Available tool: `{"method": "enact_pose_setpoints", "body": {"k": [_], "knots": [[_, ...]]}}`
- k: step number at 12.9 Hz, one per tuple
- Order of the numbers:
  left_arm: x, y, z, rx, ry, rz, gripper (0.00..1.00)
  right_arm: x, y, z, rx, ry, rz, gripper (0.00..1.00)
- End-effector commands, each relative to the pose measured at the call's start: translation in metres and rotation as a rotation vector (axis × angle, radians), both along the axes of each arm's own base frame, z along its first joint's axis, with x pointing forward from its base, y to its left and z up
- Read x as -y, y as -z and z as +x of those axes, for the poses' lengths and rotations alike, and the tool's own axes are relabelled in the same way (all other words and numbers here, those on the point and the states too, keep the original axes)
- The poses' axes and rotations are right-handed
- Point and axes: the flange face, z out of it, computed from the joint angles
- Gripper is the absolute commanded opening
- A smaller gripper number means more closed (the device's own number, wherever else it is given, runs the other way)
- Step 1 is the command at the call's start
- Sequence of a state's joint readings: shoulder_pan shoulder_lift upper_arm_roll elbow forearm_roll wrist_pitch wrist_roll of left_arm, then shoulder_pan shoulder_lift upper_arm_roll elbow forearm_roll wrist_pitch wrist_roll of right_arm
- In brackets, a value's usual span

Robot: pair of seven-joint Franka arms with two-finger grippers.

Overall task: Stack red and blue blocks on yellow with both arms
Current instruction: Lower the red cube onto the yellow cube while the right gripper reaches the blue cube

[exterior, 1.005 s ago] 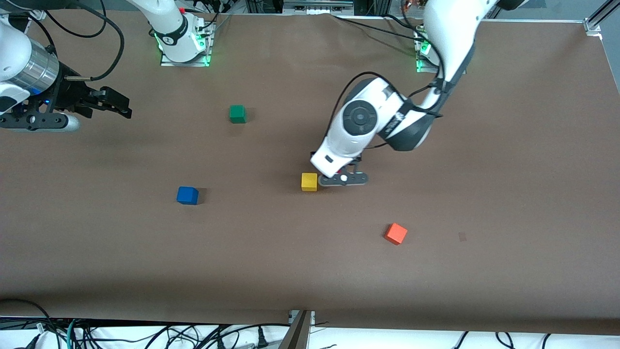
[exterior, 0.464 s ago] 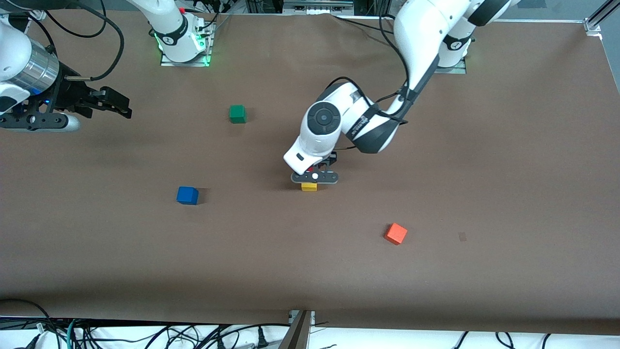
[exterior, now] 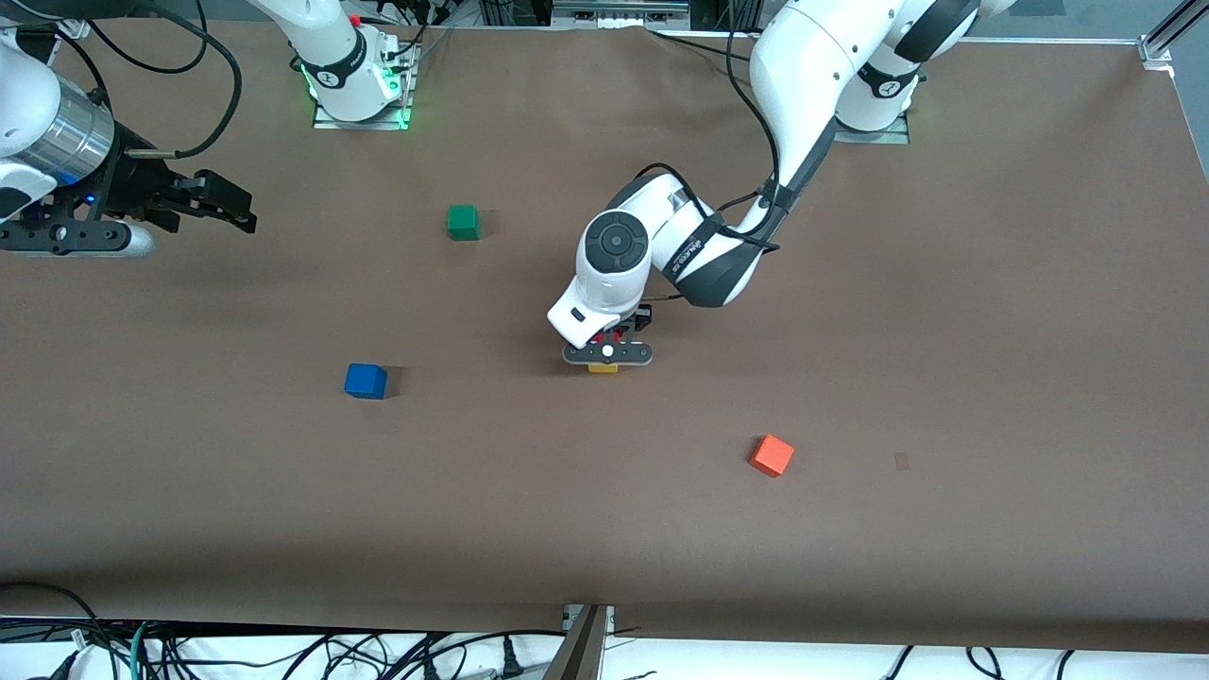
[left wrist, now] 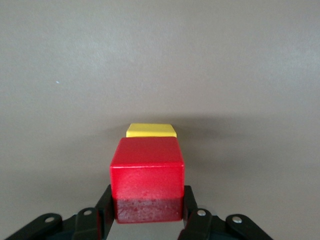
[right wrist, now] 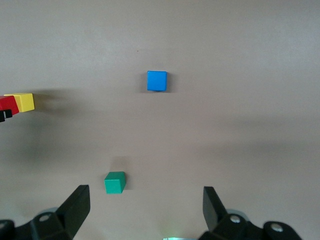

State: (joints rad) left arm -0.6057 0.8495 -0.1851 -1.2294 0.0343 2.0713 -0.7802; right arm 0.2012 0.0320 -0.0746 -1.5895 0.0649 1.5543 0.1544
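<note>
My left gripper (exterior: 607,345) is shut on the deep red block (left wrist: 147,177) and holds it over the yellow cube (exterior: 603,367) in the middle of the table; only a strip of yellow (left wrist: 151,130) shows past the red block in the left wrist view. I cannot tell whether red touches yellow. The blue block (exterior: 366,380) sits alone toward the right arm's end; it also shows in the right wrist view (right wrist: 156,80). My right gripper (exterior: 222,203) is open and empty, waiting up at the right arm's end of the table.
A green cube (exterior: 463,221) sits farther from the front camera than the blue block. An orange-red cube (exterior: 773,455) sits nearer the front camera, toward the left arm's end. The brown table (exterior: 945,331) is bare elsewhere.
My left gripper has moved with the red block from beside the yellow cube to over it, and lowered slightly. The right arm has not moved.
</note>
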Motion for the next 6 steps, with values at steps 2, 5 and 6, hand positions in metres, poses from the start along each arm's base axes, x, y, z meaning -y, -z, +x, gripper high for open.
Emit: {"method": "enact_pose_setpoints", "body": {"k": [2, 5, 6], "knots": [[0.005, 0.005, 0.005, 0.009, 0.003, 0.010, 0.12, -0.005, -0.007, 0.006, 0.050, -0.018, -0.051, 1.00], [0.006, 0.009, 0.004, 0.002, 0.001, 0.012, 0.12, -0.008, 0.004, 0.011, 0.031, -0.006, -0.040, 1.00], [0.006, 0.009, 0.004, 0.002, 0.001, 0.012, 0.13, -0.007, 0.017, 0.017, 0.012, -0.010, -0.042, 1.00]]}}
